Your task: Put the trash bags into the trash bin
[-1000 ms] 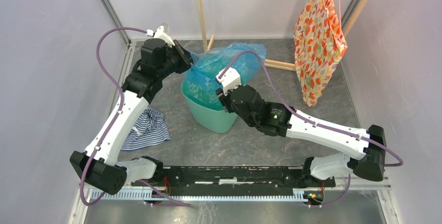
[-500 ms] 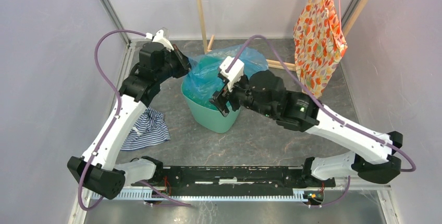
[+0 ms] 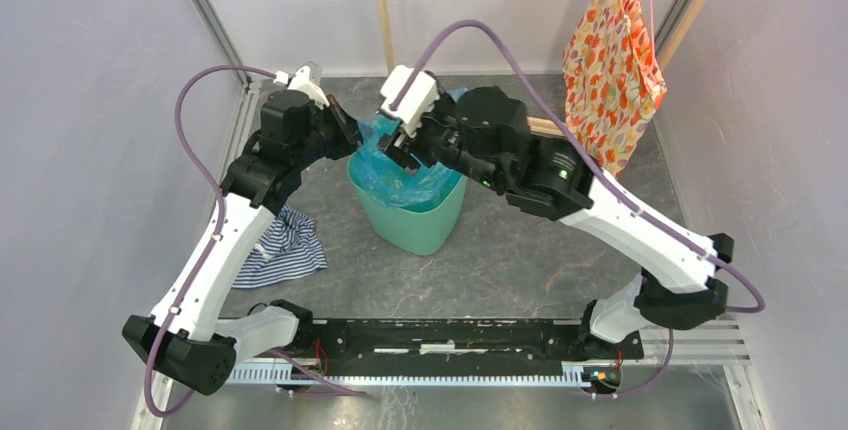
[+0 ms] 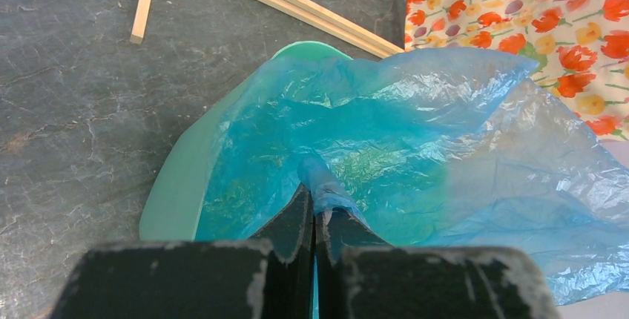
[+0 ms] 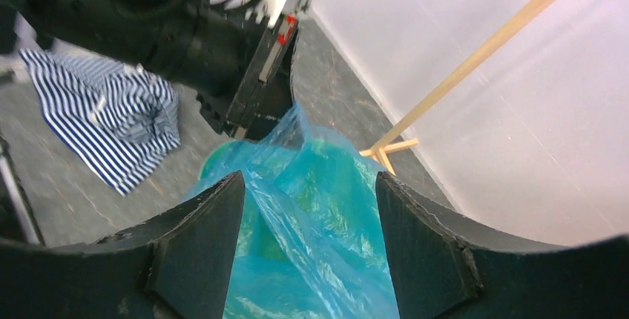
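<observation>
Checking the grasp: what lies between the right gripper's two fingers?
Nothing sits inside the open right gripper; seen in the right wrist view.

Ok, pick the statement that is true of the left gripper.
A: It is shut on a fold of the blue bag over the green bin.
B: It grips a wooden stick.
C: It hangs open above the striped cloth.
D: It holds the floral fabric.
A: in the left wrist view the left gripper has its jaws closed on a bunched fold of the trash bag, above the bin.
</observation>
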`<action>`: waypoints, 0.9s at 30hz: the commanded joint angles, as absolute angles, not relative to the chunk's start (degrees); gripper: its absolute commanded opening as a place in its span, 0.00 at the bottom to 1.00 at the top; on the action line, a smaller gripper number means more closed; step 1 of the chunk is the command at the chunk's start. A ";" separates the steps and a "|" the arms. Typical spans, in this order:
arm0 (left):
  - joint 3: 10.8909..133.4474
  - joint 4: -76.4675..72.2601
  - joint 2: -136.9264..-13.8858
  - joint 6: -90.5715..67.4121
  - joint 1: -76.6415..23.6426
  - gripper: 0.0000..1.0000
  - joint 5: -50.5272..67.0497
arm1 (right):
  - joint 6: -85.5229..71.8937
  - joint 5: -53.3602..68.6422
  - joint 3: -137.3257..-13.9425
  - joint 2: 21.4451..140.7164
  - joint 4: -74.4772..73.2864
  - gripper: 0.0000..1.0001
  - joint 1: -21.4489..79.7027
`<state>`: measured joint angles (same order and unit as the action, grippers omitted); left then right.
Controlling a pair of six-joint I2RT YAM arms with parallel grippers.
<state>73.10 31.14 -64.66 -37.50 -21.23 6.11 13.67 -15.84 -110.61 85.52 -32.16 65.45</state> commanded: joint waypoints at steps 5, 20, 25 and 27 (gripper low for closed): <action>73.48 31.78 -62.68 -35.16 -21.07 0.02 5.64 | 21.89 -5.29 -109.43 87.58 -38.23 0.70 59.71; 75.41 33.23 -63.43 -34.07 -21.01 0.02 4.42 | 23.29 5.15 -108.81 89.58 -42.45 0.56 54.55; 76.71 34.49 -64.01 -33.12 -21.04 0.02 3.45 | 23.38 7.21 -110.26 90.96 -43.15 0.56 53.47; 76.90 34.70 -64.16 -33.05 -21.09 0.02 3.46 | 23.29 7.43 -110.76 90.72 -43.08 0.65 53.52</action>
<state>74.00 34.41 -64.07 -35.97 -21.23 4.54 22.68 5.30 -108.20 90.04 -43.05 53.87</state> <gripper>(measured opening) 0.028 0.590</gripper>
